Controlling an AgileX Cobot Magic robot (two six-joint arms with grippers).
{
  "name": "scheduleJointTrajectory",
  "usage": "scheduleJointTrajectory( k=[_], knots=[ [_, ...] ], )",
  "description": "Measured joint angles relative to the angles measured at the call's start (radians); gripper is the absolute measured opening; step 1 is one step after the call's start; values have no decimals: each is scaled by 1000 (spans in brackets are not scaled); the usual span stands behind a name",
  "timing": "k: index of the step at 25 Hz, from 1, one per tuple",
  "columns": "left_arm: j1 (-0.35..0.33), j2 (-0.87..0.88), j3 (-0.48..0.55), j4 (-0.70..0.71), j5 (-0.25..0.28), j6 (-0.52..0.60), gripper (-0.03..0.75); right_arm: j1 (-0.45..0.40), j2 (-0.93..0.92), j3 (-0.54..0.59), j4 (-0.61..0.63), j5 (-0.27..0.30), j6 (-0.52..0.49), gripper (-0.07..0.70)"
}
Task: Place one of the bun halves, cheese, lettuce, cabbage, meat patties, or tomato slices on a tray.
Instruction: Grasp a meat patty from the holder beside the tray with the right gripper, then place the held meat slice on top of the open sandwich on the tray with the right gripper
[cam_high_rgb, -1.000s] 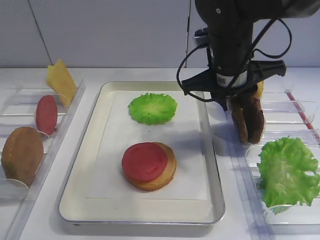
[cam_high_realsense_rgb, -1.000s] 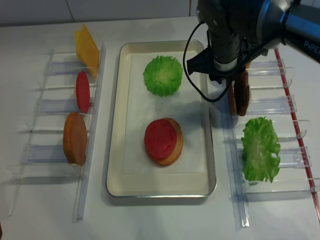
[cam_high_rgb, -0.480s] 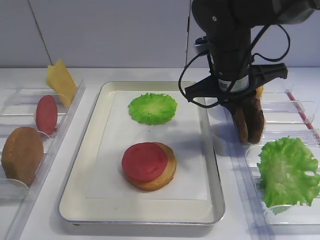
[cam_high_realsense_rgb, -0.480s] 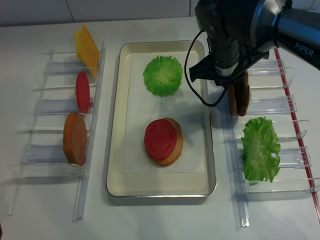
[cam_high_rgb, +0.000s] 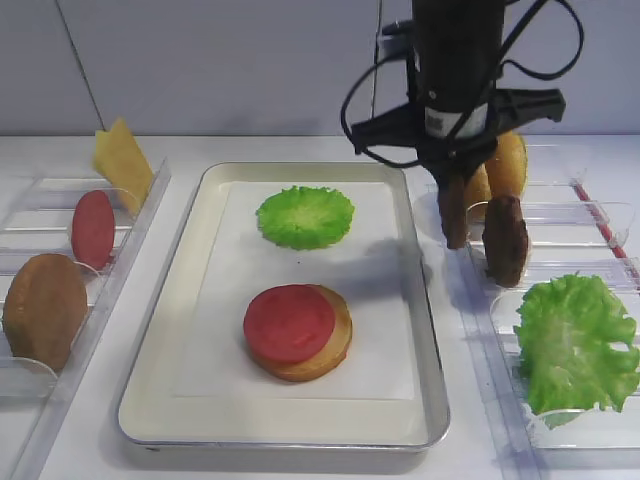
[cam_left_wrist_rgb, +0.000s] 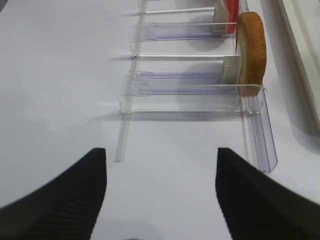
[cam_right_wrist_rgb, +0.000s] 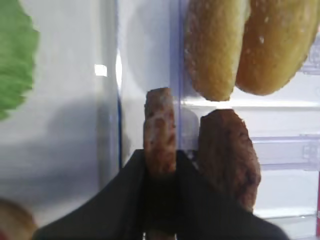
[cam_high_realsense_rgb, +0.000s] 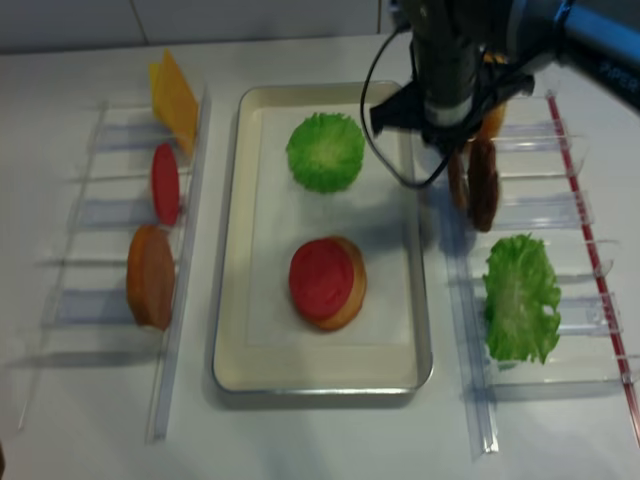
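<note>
Dark brown patty (cam_right_wrist_rgb: 160, 131) sits edge-up in the right pincer (cam_right_wrist_rgb: 160, 165), both fingers pressed flat against its faces, lifted clear of the rack and hanging just past the tray's right rim. In the overhead view the same patty (cam_high_rgb: 453, 208) dangles below the black arm, w/ the 2nd patty (cam_high_rgb: 506, 238) left standing upright in the clear rack (cam_high_rgb: 600, 215) beside it. Two bun halves (cam_right_wrist_rgb: 250, 45) stand in the slot behind.

Tray (cam_high_rgb: 170, 330) holds a round green leaf (cam_high_rgb: 305, 216) near its far end and, closer to the front, a tomato slice (cam_high_rgb: 290, 322) lying on a bun half (cam_high_rgb: 335, 350). Big frilly lettuce (cam_high_rgb: 575, 345) leans in the right rack, front section.

Left rack (cam_high_rgb: 30, 215): cheese (cam_high_rgb: 122, 160) at the back, another tomato slice (cam_high_rgb: 93, 228) upright in the middle, a bun half (cam_high_rgb: 42, 308) nearest the front.

Left pincer (cam_left_wrist_rgb: 161, 200) is over bare tabletop (cam_left_wrist_rgb: 60, 75), fingers spread wide apart, nothing between them. Bun colour in that wrist view looks orange-ish, prob. just lighting.
</note>
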Motion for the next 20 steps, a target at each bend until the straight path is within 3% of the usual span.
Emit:
scheduleJointTrajectory(
  k=[5,20],
  knots=[
    [0,0,0,0,0,0,475,0,-64,-48,53,-13,-33,128],
    [0,0,0,0,0,0,475,0,-440,-9,139,7,-180,128]
  ],
)
